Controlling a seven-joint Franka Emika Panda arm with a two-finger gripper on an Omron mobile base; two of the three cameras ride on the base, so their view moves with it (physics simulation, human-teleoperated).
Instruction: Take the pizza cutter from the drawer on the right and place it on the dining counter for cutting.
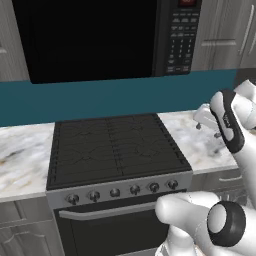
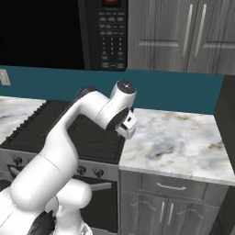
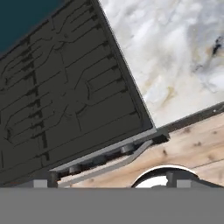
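At the far left of the left base view a marble worktop point(image 1: 20, 155) meets the black stove point(image 1: 112, 147), whose grates run back to the teal backsplash point(image 1: 100, 97) under a black microwave point(image 1: 95, 37). A row of knobs point(image 1: 115, 192) and the steel bar handle point(image 1: 107, 211) of the oven door sit below the cooktop. Right of the stove lies a second marble worktop point(image 2: 176, 142) over dark-grey cabinets, with a closed drawer point(image 2: 170, 186) just beneath its edge. The white arm point(image 2: 69, 137) bends over the seam between stove and worktop. The gripper's fingers are visible at the bottom of the hand view, and they are apart. The pizza cutter cannot be seen; no drawer stands open. The hand view looks down on the cooktop, the worktop and a wooden floor point(image 3: 197, 148).
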